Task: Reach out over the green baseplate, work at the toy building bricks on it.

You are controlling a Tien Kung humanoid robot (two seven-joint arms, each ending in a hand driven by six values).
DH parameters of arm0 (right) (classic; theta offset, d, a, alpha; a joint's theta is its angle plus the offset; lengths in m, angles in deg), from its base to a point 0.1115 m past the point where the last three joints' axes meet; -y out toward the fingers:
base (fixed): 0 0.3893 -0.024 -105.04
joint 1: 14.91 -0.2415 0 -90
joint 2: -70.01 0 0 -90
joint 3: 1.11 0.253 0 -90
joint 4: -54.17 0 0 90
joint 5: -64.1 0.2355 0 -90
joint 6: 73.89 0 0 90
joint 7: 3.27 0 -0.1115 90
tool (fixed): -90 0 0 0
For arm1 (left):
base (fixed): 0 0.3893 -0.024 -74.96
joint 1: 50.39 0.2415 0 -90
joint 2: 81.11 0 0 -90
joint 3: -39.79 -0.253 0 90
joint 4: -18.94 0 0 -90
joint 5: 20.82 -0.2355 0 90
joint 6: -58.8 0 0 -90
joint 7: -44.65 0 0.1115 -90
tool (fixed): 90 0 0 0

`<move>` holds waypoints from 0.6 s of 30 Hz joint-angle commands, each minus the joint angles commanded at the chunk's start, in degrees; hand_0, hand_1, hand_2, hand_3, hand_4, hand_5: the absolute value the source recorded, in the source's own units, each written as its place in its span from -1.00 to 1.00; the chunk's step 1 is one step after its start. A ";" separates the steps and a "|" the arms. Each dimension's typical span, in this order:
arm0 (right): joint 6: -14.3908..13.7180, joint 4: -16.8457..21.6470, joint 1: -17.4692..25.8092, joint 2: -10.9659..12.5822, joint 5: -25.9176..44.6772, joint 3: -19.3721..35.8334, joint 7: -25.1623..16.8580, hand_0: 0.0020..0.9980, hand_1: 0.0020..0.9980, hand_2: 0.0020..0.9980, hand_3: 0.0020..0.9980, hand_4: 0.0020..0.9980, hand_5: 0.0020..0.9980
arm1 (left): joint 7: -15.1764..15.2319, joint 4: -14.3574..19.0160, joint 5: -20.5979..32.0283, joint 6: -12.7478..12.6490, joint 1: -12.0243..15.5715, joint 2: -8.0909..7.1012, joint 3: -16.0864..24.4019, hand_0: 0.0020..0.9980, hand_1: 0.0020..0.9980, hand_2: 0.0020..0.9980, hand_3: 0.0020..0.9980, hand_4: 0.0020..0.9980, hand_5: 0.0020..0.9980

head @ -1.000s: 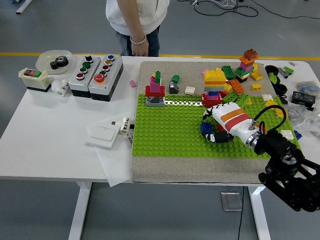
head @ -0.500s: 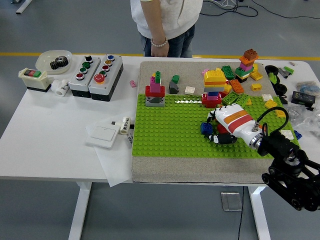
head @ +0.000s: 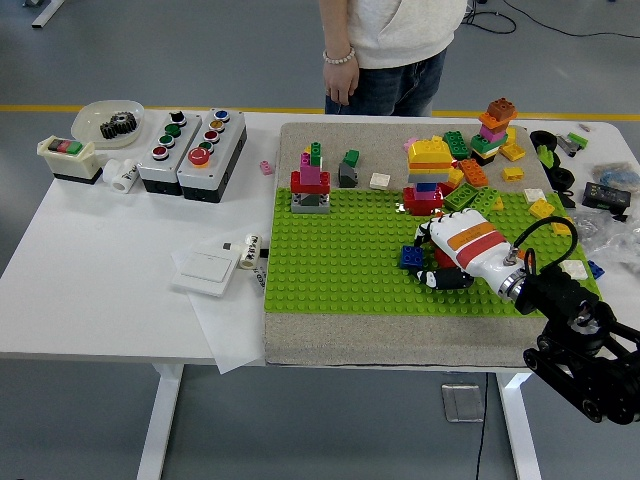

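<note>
The green baseplate lies on a beige mat in the middle of the table. My right hand, white with an orange stripe, reaches in from the lower right over the plate's right part. Its fingers curl around a blue brick that sits on the plate, thumb on the near side; a bit of red shows under the palm. A red, pink and green brick tower stands at the plate's far left edge. A yellow, orange and red stack stands just beyond the hand.
Loose bricks crowd the mat's far right corner. Two button boxes and a white bowl stand at the far left, a white switch plate near the mat. A person stands at the far side, one hand hanging.
The person has walked to the right along the far side. My right hand has shifted slightly and stays at the blue brick.
</note>
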 joint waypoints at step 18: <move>-0.92 3.05 1.19 1.51 0.09 0.48 -0.84 -0.48 -0.11 0.07 0.03 0.46 -0.03 | 0.06 -0.07 0.16 -0.04 0.17 0.01 -0.26 0.38 0.32 0.45 0.24 0.35 0.39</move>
